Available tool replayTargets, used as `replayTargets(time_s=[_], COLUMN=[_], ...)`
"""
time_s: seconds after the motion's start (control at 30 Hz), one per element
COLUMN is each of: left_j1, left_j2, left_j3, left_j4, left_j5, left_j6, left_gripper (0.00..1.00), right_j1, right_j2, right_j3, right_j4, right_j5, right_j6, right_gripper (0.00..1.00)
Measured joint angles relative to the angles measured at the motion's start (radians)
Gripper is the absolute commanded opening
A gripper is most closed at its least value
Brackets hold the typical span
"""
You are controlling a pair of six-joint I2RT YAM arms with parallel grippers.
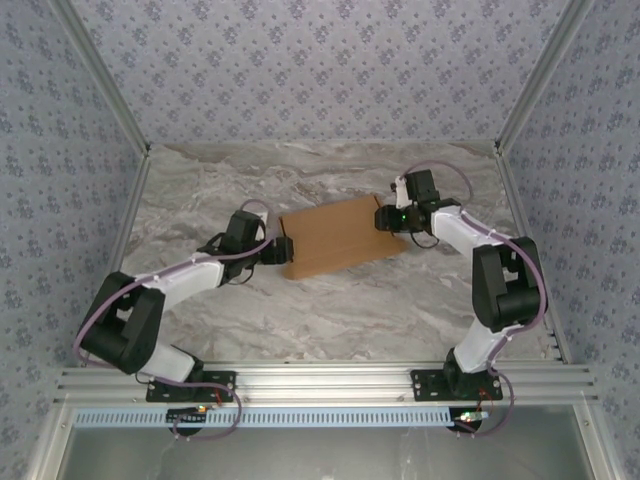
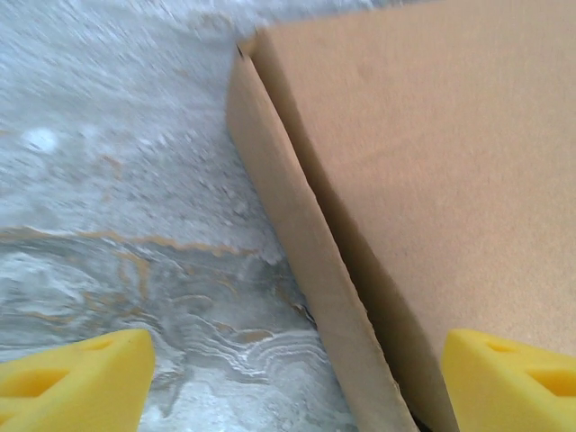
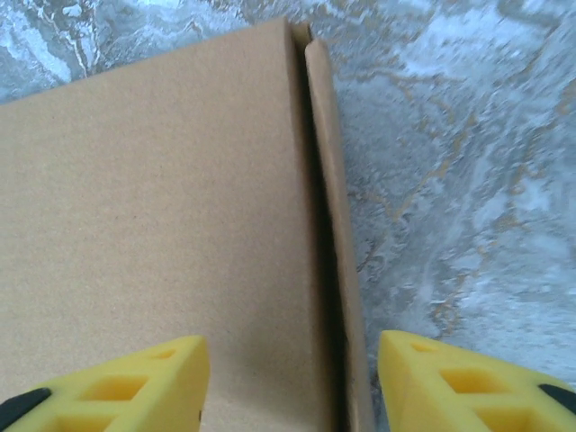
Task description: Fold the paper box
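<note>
The paper box (image 1: 340,235) is a shallow brown cardboard box with its lid down, lying in the middle of the marble table. My left gripper (image 1: 283,250) is at its left end and my right gripper (image 1: 392,218) at its right end. In the left wrist view the box (image 2: 432,180) has its side wall (image 2: 297,243) standing slightly away from the lid. The left gripper (image 2: 297,387) is open and straddles that wall without pinching it. In the right wrist view the right gripper (image 3: 292,382) is open astride the box (image 3: 153,198) edge and its side flap (image 3: 337,225).
The marble table (image 1: 330,320) lies bare around the box. Patterned walls with metal posts (image 1: 120,200) close in the left, right and back. An aluminium rail (image 1: 320,380) with both arm bases runs along the near edge.
</note>
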Motion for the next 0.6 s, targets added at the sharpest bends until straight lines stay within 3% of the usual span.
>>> replayTargets(time_s=[0.2,0.47,0.6], left_j1=[0.004,0.017,0.023], left_j2=[-0.023,0.293,0.437], left_j3=[0.072,0.477,0.643], left_j4=[-0.022,-0.140,-0.255], left_j5=[-0.047,0.053,0.076], left_j6=[0.056,0.211,0.323], left_gripper=[0.86,0.85,0.85], right_j1=[0.023,0.185,0.211], right_j2=[-0.172,-0.395,-0.441], right_j3=[-0.040,-0.171,-0.208], right_j4=[-0.050,-0.156,-0.190], right_j5=[0.073,0.094,0.073], right_j6=[-0.019,-0.025,-0.024], right_gripper=[0.65,0.66,0.66])
